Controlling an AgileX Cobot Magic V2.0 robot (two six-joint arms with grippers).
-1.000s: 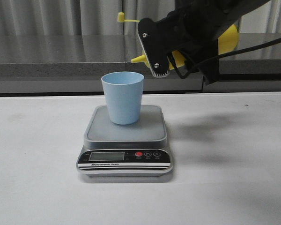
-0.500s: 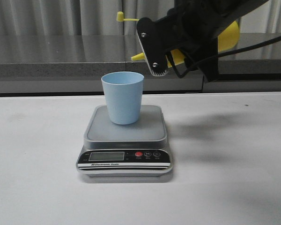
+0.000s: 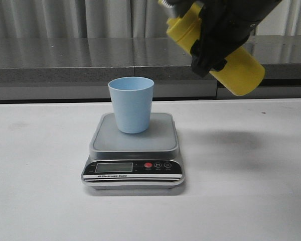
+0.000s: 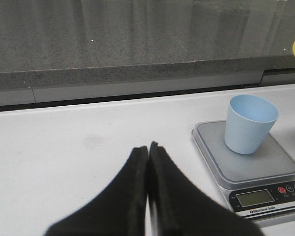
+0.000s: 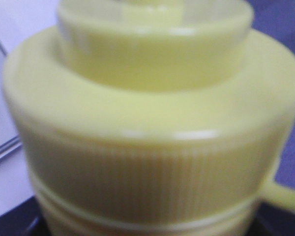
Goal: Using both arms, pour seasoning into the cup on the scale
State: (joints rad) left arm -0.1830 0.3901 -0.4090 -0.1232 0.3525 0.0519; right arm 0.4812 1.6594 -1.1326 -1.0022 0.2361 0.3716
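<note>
R arm [image 3: 215, 30] gripping tilted bottle [image 3: 236, 68], cup [image 3: 132, 104] on scale [image 3: 134, 150]

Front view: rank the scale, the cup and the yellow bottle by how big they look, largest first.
1. Scale: widest footprint.
2. Yellow bottle: its visible length exceeds the cup's height, though the right gripper covers its middle and its distance from the camera is unclear, so this rank is unsure.
3. Cup: smallest.
</note>
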